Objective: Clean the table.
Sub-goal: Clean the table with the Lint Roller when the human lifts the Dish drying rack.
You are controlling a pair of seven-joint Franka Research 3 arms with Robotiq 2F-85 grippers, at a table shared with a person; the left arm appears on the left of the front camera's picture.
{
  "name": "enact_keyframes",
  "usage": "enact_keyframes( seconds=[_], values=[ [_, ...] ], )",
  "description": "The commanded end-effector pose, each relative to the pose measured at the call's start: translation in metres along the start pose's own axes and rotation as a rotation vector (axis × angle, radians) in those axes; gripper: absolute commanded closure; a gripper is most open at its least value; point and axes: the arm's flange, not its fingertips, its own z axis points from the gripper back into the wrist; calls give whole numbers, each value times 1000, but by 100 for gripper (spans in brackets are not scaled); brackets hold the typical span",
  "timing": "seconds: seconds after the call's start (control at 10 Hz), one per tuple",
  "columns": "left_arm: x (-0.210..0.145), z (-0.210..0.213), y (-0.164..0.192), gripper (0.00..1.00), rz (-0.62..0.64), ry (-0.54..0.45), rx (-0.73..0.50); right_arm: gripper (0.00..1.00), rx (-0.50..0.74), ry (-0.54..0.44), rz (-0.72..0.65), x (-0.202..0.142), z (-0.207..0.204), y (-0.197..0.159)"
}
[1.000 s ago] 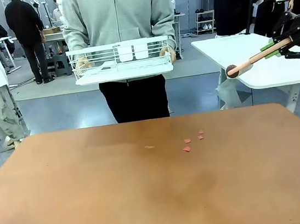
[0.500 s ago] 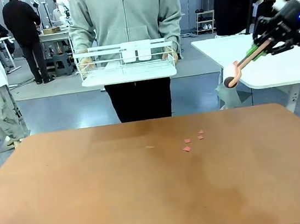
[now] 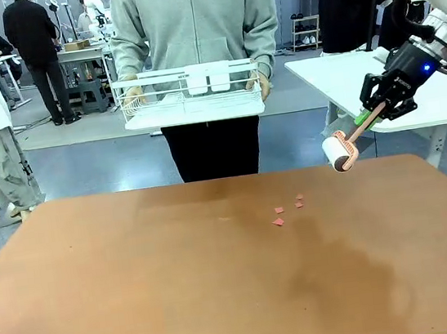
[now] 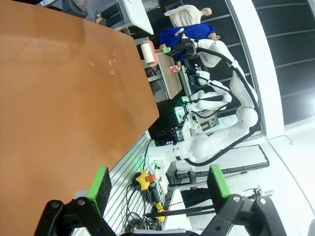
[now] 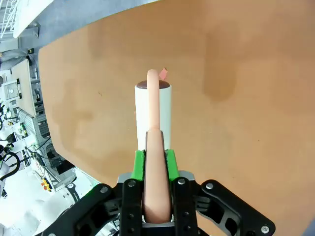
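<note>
Front view, right pincer (image 3: 371,112): clamped tight on the pale pink handle of a lint roller (image 3: 342,151). The white roll hangs in the air below and to the left of the pincer.
Front view, table (image 3: 182,288): a large matte reddish-brown top, spread below and to the left of this pincer.
Front view, paper scraps (image 3: 278,221): small and pink, lying on the table lower left of the pincer, apart from the roll.
Front view, wire rack (image 3: 191,95): white, held in both hands by a person in a grey sweatshirt, far to the pincer's left, beyond the table.
Left wrist view, left pincer (image 4: 158,184): jaws wide apart, with nothing between the green pads. The table (image 4: 59,98) stretches ahead of it.
Right wrist view, right pincer (image 5: 156,160): green pads pressed on the handle. The lint roller (image 5: 153,113) is straight ahead, with the table (image 5: 246,98) beyond it.
</note>
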Motion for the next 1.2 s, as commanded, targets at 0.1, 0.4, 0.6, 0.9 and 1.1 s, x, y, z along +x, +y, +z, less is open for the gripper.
enact_keyframes(
  seconds=[0.1,0.4,0.6,0.9,1.1],
  values=[
    [-4,3,-4,0,-11,-1,-6,79,2,-23,5,-2,9,7],
    [-4,3,-4,0,-11,-1,-6,79,2,-23,5,-2,9,7],
    [-4,3,-4,0,-11,-1,-6,79,61,9,10,7,-10,-9],
    [-4,3,-4,0,-11,-1,-6,79,75,58,5,9,-50,-27],
    [-4,3,-4,0,-11,-1,-6,79,90,73,-1,9,-68,-38]
  ],
)
